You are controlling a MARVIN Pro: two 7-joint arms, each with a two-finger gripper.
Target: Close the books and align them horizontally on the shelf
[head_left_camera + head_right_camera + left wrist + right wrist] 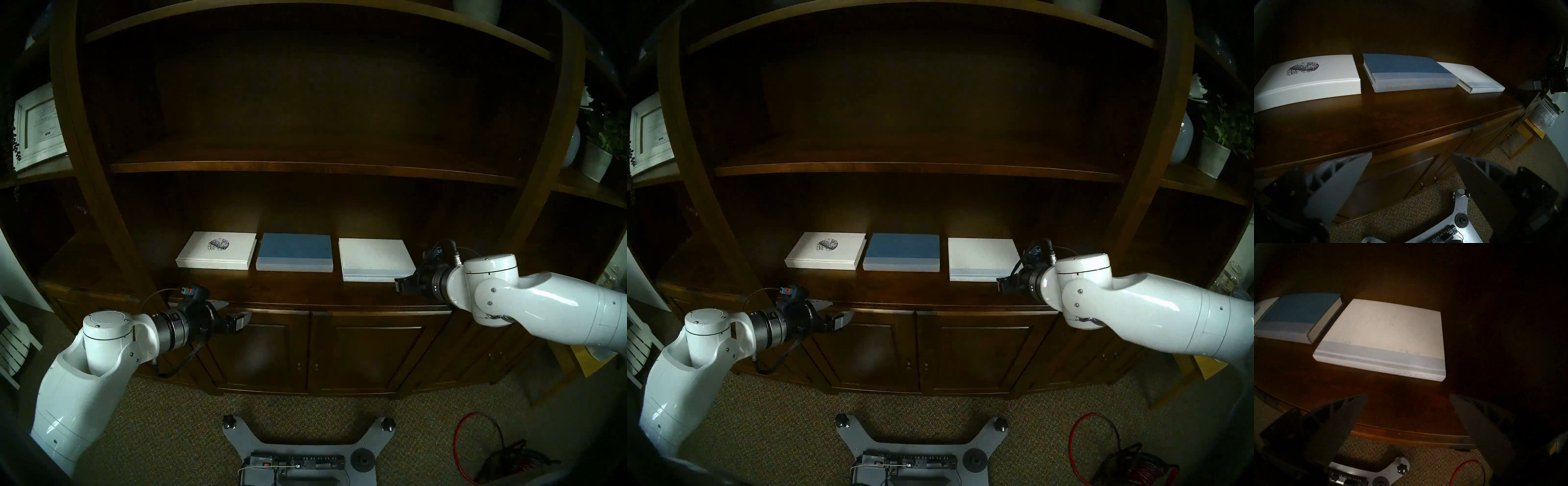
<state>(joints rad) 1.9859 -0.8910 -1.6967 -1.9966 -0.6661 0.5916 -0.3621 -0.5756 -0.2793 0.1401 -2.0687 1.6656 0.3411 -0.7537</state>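
In the head stereo left view you are looking at three closed books lying flat in a row on the shelf (pixel 305 288): the emblem book (pixel 217 250), the blue book (pixel 294 251) and the plain white book (pixel 375 258), each with its long axis running nine to three. Your right pincer (pixel 405 284) is hovering just off the plain white book's five o'clock corner, so that book is lying at about ten o'clock from it, and this arm is clearly the nearer one; your left pincer (pixel 234 314) is hanging below the shelf's front lip, with the emblem book up at twelve. The head stereo right view is showing you the same layout, the right pincer (pixel 1007 284) sitting beside the plain white book (pixel 983 258). In the left wrist view the left pincer (pixel 1411 168) is standing with its jaws spread and nothing between them, the blue book (pixel 1407 71) lying ahead at twelve. In the right wrist view the right pincer (pixel 1408 411) is likewise gaping and empty, the plain white book (pixel 1386 334) lying at twelve, its spine facing you. The row is looking nearly even, though the white book is sitting slightly forward.
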